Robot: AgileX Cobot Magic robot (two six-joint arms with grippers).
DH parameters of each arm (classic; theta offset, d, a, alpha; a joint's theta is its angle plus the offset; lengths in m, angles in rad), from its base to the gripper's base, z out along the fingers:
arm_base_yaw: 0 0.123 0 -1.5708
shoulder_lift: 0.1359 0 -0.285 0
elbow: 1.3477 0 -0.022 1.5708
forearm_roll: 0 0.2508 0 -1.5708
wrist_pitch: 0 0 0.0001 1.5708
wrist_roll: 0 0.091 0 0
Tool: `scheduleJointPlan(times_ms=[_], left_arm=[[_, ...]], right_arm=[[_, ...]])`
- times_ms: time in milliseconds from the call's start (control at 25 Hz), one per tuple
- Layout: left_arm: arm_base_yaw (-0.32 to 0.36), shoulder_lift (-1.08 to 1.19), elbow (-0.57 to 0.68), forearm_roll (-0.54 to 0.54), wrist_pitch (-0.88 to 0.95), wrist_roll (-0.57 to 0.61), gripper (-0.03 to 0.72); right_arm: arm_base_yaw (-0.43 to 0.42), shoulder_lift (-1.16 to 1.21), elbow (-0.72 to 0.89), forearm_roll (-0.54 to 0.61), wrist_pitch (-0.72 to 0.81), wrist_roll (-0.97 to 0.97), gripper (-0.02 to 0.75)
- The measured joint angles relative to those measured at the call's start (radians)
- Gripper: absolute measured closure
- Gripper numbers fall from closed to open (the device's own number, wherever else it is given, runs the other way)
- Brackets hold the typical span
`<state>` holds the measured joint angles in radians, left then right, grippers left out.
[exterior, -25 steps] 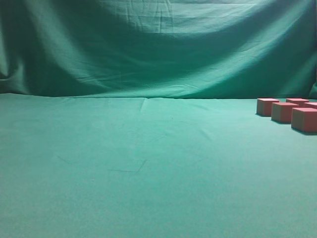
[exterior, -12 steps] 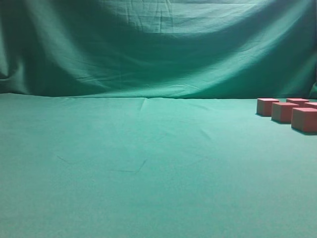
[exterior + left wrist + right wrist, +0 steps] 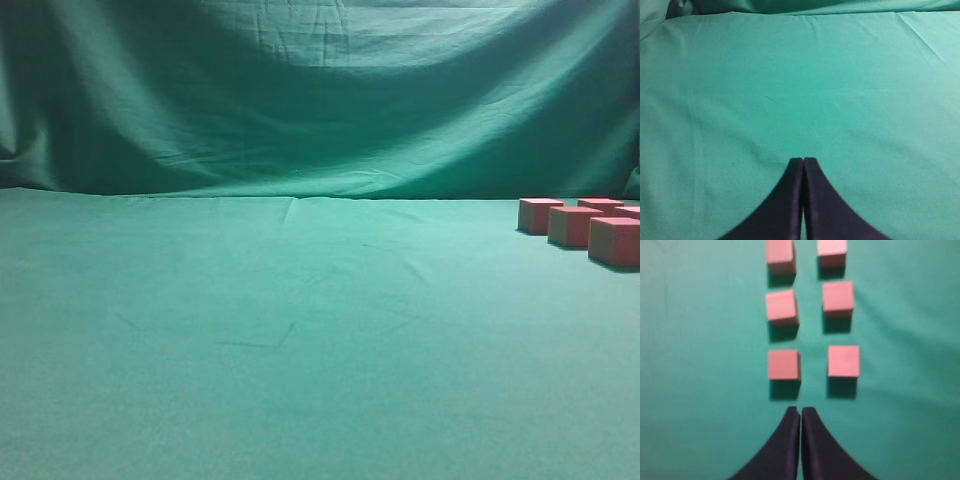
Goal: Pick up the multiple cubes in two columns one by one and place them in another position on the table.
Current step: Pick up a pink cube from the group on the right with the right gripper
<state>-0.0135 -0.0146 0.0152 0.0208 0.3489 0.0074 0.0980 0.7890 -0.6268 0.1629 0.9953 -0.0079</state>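
Observation:
Several pinkish-red cubes (image 3: 783, 364) stand in two columns on the green table (image 3: 700, 365) in the right wrist view; the nearest right-column cube (image 3: 843, 360) sits beside the nearest left one. My right gripper (image 3: 800, 410) is shut and empty, hovering just short of the nearest pair. In the exterior view, a few of the cubes (image 3: 575, 226) show at the far right edge of the table (image 3: 300, 330); no gripper shows there. My left gripper (image 3: 803, 160) is shut and empty over bare green cloth (image 3: 800, 90).
A draped green cloth backdrop (image 3: 320, 90) rises behind the table. The cloth has slight wrinkles (image 3: 270, 340) near the middle. The table's far edge shows at the top of the left wrist view (image 3: 805, 11).

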Motion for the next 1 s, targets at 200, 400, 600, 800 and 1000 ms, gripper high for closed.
scheduleJointPlan(times_ms=[200,400,600,800,1000], left_arm=[[0.0,0.0,0.0,0.0,0.0,0.0,0.688],[0.0,0.0,0.0,0.0,0.0,0.0,0.688],[0.0,0.0,0.0,0.0,0.0,0.0,0.688],[0.0,0.0,0.0,0.0,0.0,0.0,0.688],[0.0,0.0,0.0,0.0,0.0,0.0,0.688]], right_arm=[[0.129,0.12,-0.001,-0.005,0.007,0.036,0.738],[0.25,0.24,-0.001,-0.099,-0.051,0.132,0.738],[0.322,0.358,-0.003,-0.254,-0.106,0.282,0.738],[0.345,0.45,-0.005,-0.297,-0.196,0.295,0.689],[0.349,0.471,-0.007,-0.301,-0.247,0.295,0.36]])
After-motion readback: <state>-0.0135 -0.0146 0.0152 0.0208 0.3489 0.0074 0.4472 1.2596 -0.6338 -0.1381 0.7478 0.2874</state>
